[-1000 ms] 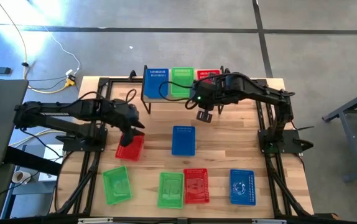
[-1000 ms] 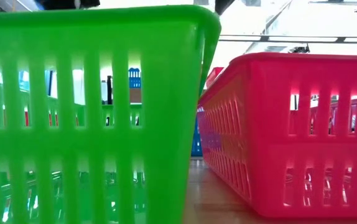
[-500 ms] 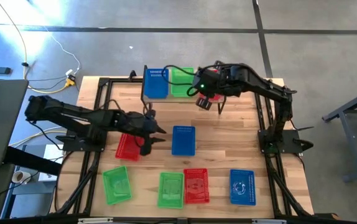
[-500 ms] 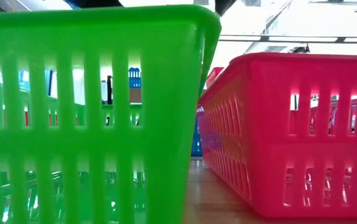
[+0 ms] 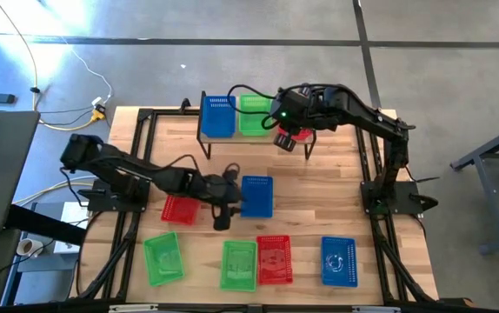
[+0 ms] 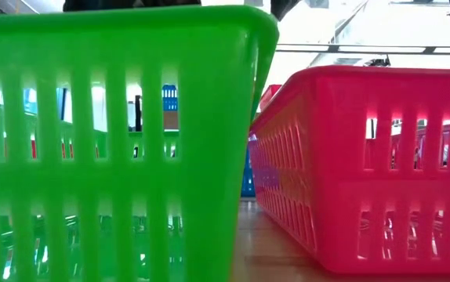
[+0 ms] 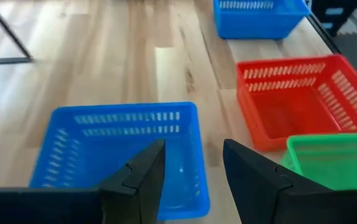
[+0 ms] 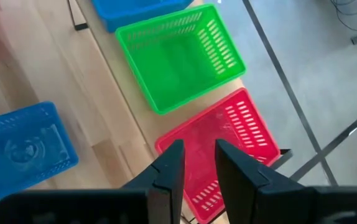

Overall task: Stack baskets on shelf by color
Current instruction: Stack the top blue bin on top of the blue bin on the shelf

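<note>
My left gripper (image 5: 225, 209) hangs open and empty over the near edge of the blue basket (image 5: 256, 196) at mid-table. My right gripper (image 8: 197, 163), fingers slightly parted and holding nothing, hovers above the red basket (image 8: 225, 149) on the shelf (image 5: 204, 130), beside the green basket (image 5: 254, 115).

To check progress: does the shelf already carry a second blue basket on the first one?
No, the high view shows one blue basket on the shelf; another blue basket lies mid-table.

A red basket and a blue basket lie between the shelf (image 5: 251, 117) and 4 front baskets (image 5: 256, 261).
</note>
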